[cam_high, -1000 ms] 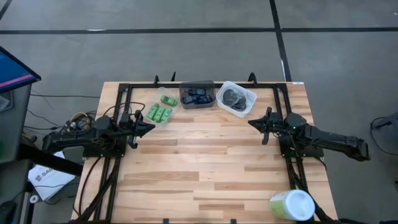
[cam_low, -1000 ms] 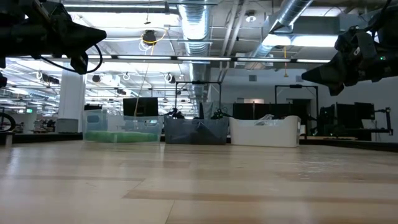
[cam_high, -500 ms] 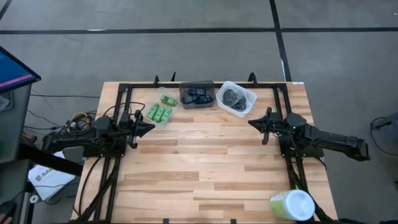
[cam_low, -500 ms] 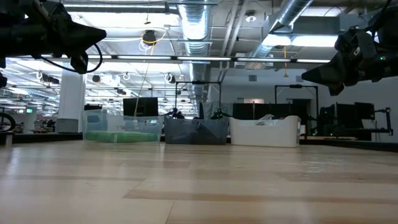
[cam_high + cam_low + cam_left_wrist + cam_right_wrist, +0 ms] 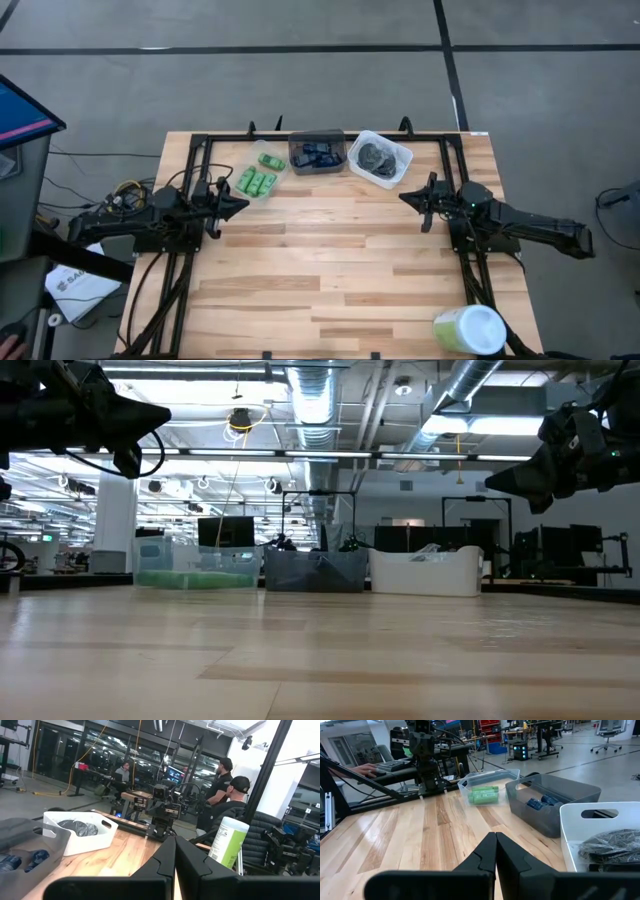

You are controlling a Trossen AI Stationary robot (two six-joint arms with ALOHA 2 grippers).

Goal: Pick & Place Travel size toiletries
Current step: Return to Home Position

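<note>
Three tubs stand along the table's far edge. The clear tub (image 5: 259, 176) holds small bright green bottles (image 5: 483, 795). Dark blue sachets (image 5: 538, 803) lie in the dark tub (image 5: 318, 153). The white tub (image 5: 380, 158) holds dark grey lumps (image 5: 609, 849). My left gripper (image 5: 243, 203) hovers shut above the table's left side, just near of the clear tub. Over the right side my right gripper (image 5: 405, 196) is also shut, near of the white tub. Both hold nothing.
A big pale green-and-white cylinder (image 5: 468, 330) stands at the table's near right corner. Black frame rails (image 5: 197, 160) run along the left, right and far edges. Bare wood lies between the arms. People sit and stand beyond the table (image 5: 227, 785).
</note>
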